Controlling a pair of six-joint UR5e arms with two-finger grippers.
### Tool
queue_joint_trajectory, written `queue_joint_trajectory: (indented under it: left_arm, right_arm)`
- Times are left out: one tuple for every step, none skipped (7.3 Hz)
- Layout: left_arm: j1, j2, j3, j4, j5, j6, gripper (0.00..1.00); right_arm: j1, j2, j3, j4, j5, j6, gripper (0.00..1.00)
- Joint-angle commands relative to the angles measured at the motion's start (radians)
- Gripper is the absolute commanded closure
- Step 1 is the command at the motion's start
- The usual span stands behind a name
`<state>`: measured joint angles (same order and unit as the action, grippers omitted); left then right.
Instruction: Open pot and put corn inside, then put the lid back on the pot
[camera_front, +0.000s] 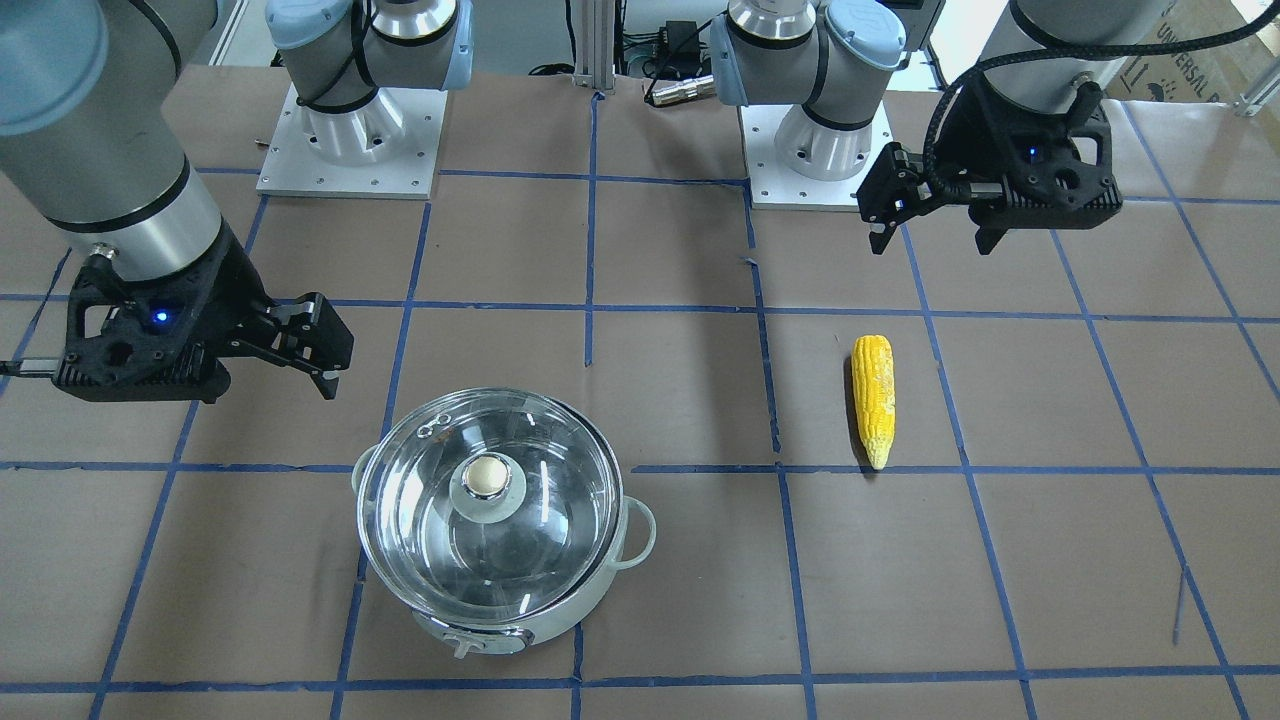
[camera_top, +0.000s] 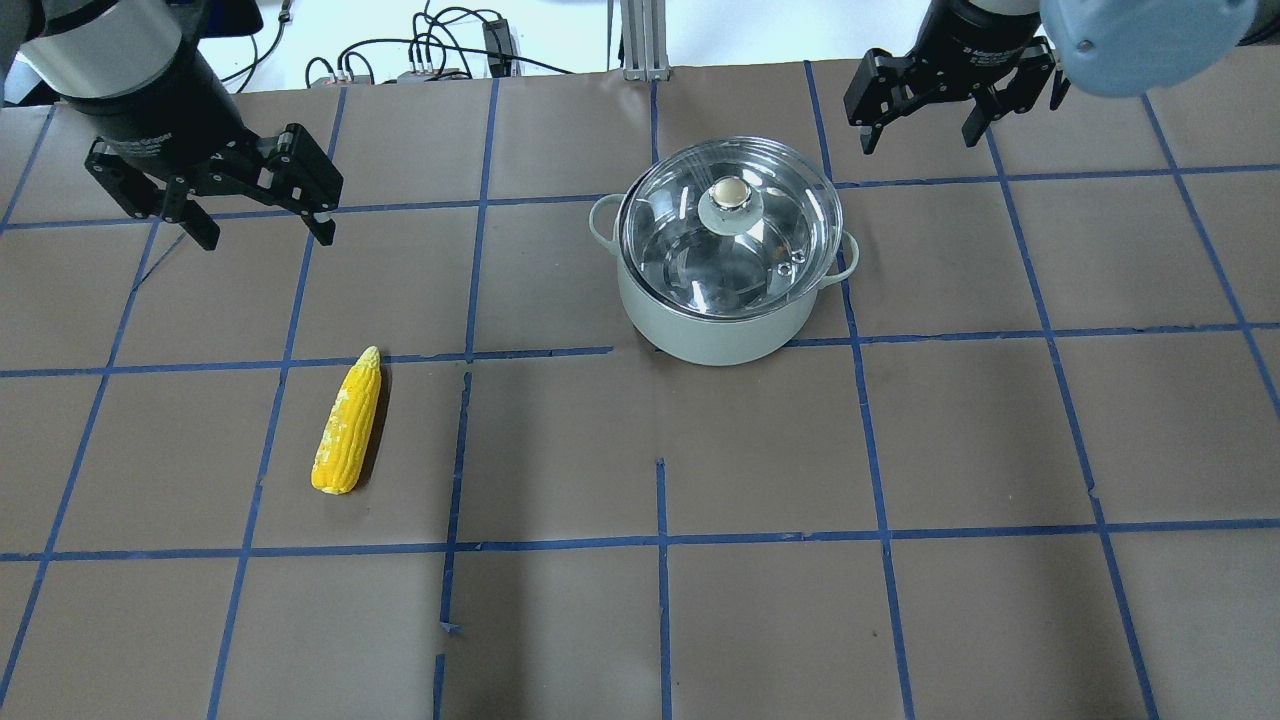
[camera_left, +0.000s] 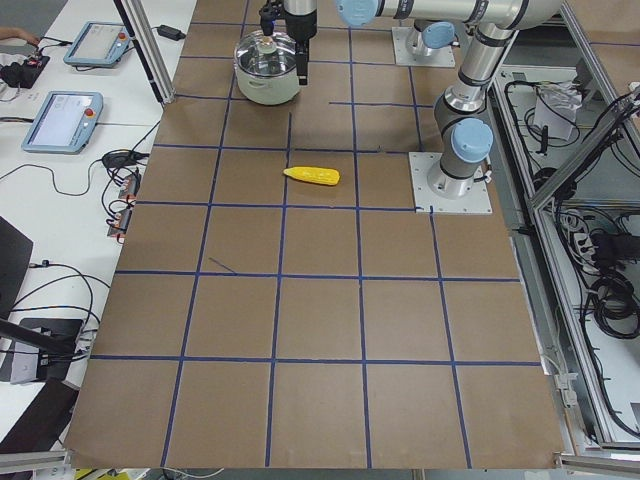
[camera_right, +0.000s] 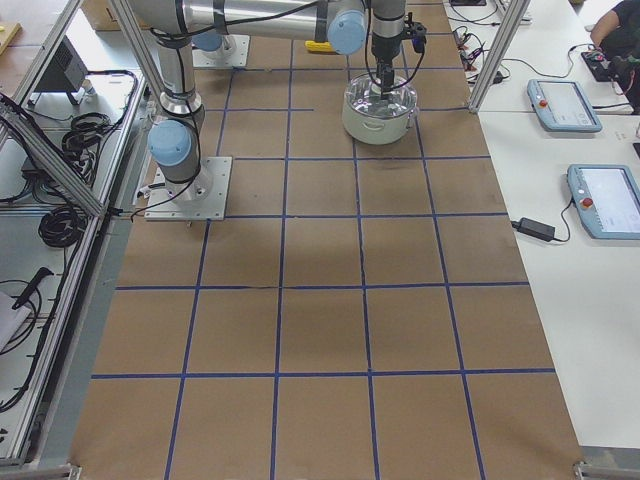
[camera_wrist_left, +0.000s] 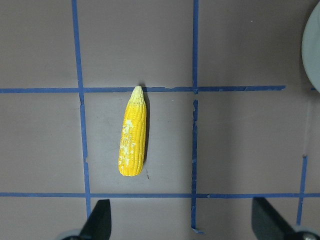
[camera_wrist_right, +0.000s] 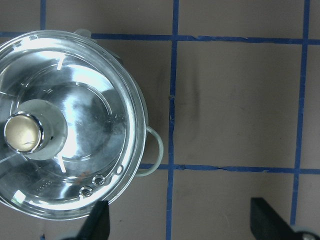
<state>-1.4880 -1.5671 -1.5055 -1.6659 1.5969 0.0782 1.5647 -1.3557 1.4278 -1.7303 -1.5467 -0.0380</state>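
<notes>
Hovering, jaws apart: L gripper (camera_top: 265, 236) near corn (camera_top: 347, 425), R gripper (camera_top: 918, 141) by pot (camera_top: 712, 338)

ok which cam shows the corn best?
Left wrist-mounted: the corn lies whole, large and near centre, kernels clear. Overhead and front-facing show it whole but smaller; exterior left tiny; exterior right only a far yellow sliver; right wrist-mounted not at all.
</notes>
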Motion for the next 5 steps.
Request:
queue_joint_trajectory:
  left_arm:
    - [0.000, -0.001, 0.001, 0.000, 0.000, 0.000, 0.00]
    - [0.000, -0.004, -0.001, 0.000, 0.002, 0.000, 0.00]
    - [0.000, -0.002, -0.001, 0.000, 0.000, 0.000, 0.00]
    - [0.000, -0.002, -0.001, 0.000, 0.000, 0.000, 0.00]
    - [0.000, -0.002, -0.001, 0.000, 0.000, 0.000, 0.00]
  right_arm:
    - [0.076, 0.030, -0.026, -0.024, 0.004, 0.085, 0.00]
    - [0.121, 0.076, -0.061, -0.032, -0.007, 0.133, 0.00]
    - [0.168, 0.128, -0.111, -0.043, -0.010, 0.209, 0.00]
    - [0.210, 0.177, -0.160, -0.049, -0.016, 0.245, 0.00]
    - [0.225, 0.210, -0.185, -0.051, -0.016, 0.285, 0.00]
